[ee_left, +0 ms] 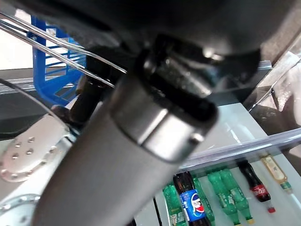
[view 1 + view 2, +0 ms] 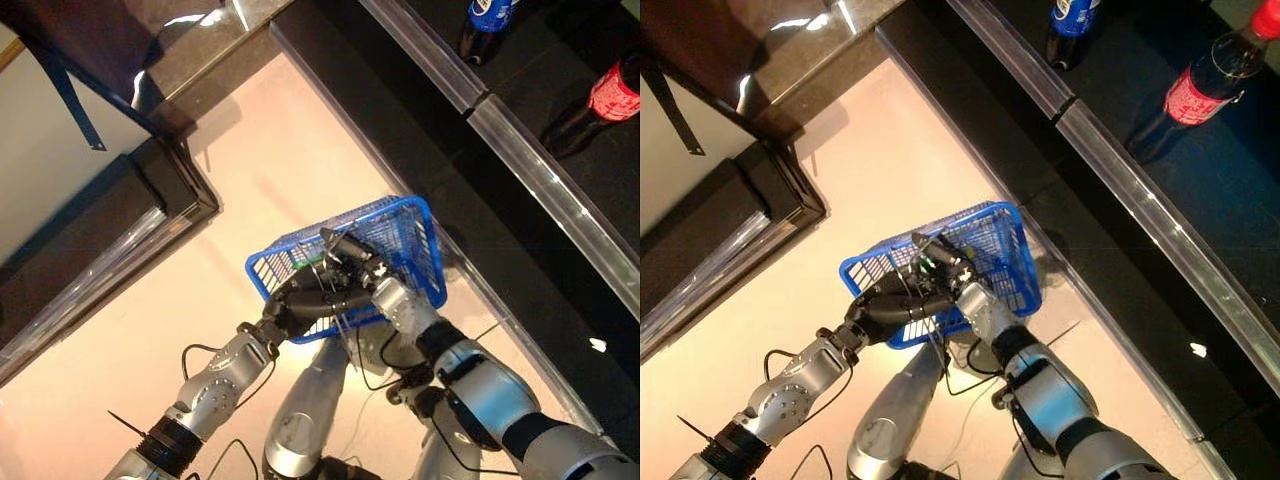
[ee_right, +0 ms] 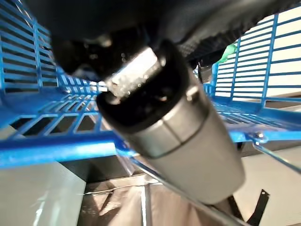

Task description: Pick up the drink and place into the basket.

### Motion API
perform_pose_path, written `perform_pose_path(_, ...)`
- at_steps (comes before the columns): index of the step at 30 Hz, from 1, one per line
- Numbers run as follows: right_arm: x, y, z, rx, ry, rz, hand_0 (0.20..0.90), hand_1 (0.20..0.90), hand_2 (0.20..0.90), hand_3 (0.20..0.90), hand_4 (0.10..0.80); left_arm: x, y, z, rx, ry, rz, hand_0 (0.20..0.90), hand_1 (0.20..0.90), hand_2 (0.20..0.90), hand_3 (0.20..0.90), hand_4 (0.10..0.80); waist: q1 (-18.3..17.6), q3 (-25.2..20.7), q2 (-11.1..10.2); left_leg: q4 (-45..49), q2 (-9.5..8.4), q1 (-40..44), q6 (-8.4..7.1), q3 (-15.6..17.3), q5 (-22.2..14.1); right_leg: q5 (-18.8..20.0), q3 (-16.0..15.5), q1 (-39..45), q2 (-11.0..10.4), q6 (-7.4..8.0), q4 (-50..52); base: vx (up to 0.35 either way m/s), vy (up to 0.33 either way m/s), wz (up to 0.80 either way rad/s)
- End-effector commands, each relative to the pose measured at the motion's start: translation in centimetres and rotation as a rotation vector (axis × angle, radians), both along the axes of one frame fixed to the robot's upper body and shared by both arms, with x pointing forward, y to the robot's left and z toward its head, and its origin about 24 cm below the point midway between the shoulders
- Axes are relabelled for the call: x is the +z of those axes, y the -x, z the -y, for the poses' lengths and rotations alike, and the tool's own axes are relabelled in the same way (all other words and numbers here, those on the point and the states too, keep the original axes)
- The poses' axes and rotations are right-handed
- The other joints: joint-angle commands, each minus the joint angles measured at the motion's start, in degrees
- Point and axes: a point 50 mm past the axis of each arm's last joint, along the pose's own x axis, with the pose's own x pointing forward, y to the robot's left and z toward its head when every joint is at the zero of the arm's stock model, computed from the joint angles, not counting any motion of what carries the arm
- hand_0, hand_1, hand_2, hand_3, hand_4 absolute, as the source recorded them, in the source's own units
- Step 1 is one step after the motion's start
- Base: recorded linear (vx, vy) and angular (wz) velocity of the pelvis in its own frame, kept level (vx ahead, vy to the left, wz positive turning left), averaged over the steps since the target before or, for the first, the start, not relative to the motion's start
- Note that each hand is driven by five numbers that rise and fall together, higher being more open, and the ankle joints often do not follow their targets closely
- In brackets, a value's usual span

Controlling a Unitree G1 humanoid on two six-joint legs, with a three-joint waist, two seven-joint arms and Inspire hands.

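My left hand (image 2: 300, 305) is shut on the thin wire handles of the blue basket (image 2: 420, 250) and holds it raised in front of me. My right hand (image 2: 392, 298) reaches over the basket's near rim into it. A bit of a green drink (image 2: 300, 264) shows inside the basket beside the right hand, and again past the hand in the right wrist view (image 3: 229, 51). The hand hides most of the drink, so I cannot tell whether it is held. The basket's blue wall (image 3: 47, 141) runs close under the right hand.
A dark shelf with a metal rail (image 2: 520, 150) runs along the right, bearing a blue-labelled bottle (image 2: 487, 20) and a red-labelled cola bottle (image 2: 605, 95). A dark cabinet (image 2: 150, 200) stands at the left. The left wrist view shows green bottles (image 1: 225, 193) on a shelf.
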Motion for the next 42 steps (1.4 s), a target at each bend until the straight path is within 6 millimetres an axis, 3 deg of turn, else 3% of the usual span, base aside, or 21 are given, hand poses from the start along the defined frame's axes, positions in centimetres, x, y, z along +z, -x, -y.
perform_pose_path(1, 5.1, -0.5, -1.2, 0.043, -0.053, 0.252, 0.900, 0.900, 0.900, 0.900, 0.800, 8.8, 2.9, 3.0, -0.230, 0.394, 0.434, 0.300, 0.300, 0.300, 0.200, 0.100, -1.96, -1.35, 2.83, -0.49, 0.80, 1.20, 3.90, 4.20, -0.39, 10.52, 4.17, -0.26, 1.13, 0.46, -4.42, -0.123, 0.005, -0.09)
perform_pose_path(8, 0.5, 3.0, 2.1, 0.031, 0.156, 0.212, 0.900, 0.900, 0.900, 0.900, 0.800, 6.6, 3.3, 0.5, -0.076, 0.399, 0.413, 0.300, 0.300, 0.300, 0.200, 0.100, -5.27, -1.35, 1.30, -2.61, 2.19, 3.90, 3.65, 6.19, -0.32, 10.60, 5.62, 1.58, 2.79, 0.62, -7.19, -0.038, -0.018, -0.19)
perform_pose_path(14, -2.7, 5.9, 5.1, 0.040, 0.211, 0.170, 0.900, 0.900, 0.900, 0.900, 0.800, 4.9, 3.4, -1.3, 0.064, 0.351, 0.383, 0.300, 0.300, 0.300, 0.200, 0.100, -7.32, -1.35, -0.22, -3.84, 3.08, 7.43, 3.39, 7.02, -0.12, 10.30, 6.27, 4.74, 3.96, 0.63, -8.75, -0.019, -0.038, -0.14)
perform_pose_path(21, -3.8, 9.8, 5.1, 0.193, 0.163, 0.265, 0.900, 0.900, 0.900, 0.900, 0.800, 2.6, 3.3, -4.6, 0.361, 0.233, 0.301, 0.300, 0.300, 0.300, 0.200, 0.100, -9.52, -1.55, -2.00, -6.19, 4.38, 12.81, 2.70, 7.84, 0.47, 10.05, 7.50, 9.86, 5.90, 0.49, -12.07, -0.008, -0.043, -0.18)
perform_pose_path(27, -5.0, 12.6, 5.6, 0.292, 0.095, 0.308, 0.900, 0.900, 0.900, 0.900, 0.800, -0.6, 3.9, -7.8, 0.606, 0.137, 0.153, 0.300, 0.300, 0.300, 0.200, 0.100, -11.43, -5.58, -3.91, -9.38, 5.98, 16.82, 1.54, 9.16, 1.09, 10.53, 9.06, 13.59, 7.95, 0.70, -17.05, 0.029, -0.023, -0.15)
perform_pose_path(32, -8.4, 14.6, 7.4, 0.237, 0.212, 0.143, 0.900, 0.900, 0.900, 0.900, 0.800, -4.6, 5.1, -10.7, 0.847, 0.041, -0.042, 0.300, 0.300, 0.300, 0.200, 0.100, -13.85, -9.94, -5.42, -12.33, 7.14, 20.01, 0.93, 11.15, 1.52, 11.54, 10.69, 16.61, 8.90, 1.07, -21.67, 0.058, 0.009, -0.35)
perform_pose_path(36, -13.1, 17.5, 10.8, 0.096, 0.321, -0.134, 0.900, 0.900, 0.900, 0.900, 0.800, -10.0, 7.9, -13.3, 1.061, 0.022, -0.313, 0.300, 0.300, 0.300, 0.200, 0.100, -16.38, -14.05, -6.38, -14.26, 7.84, 22.70, 0.63, 13.68, 1.43, 13.08, 12.60, 19.15, 8.93, 1.95, -25.65, 0.051, 0.031, -0.32)
perform_pose_path(38, -14.4, 18.4, 11.9, 0.052, 0.380, -0.235, 0.900, 0.900, 0.900, 0.900, 0.800, -11.5, 8.6, -13.8, 1.118, 0.001, -0.393, 0.300, 0.300, 0.300, 0.200, 0.100, -16.97, -15.12, -6.53, -14.61, 7.95, 23.41, 0.55, 14.45, 1.20, 13.61, 13.21, 19.77, 8.80, 2.32, -26.66, 0.066, 0.066, -0.27)
perform_pose_path(42, -18.9, 23.8, 16.2, -0.063, 0.612, -0.600, 0.900, 0.900, 0.900, 0.900, 0.800, -16.0, 12.0, -14.8, 1.330, 0.088, -0.672, 0.300, 0.300, 0.300, 0.200, 0.100, -19.43, -19.28, -6.34, -15.68, 7.82, 26.59, 0.96, 17.70, -0.48, 15.48, 15.84, 21.56, 7.84, 4.17, -29.69, 0.122, 0.116, -0.38)
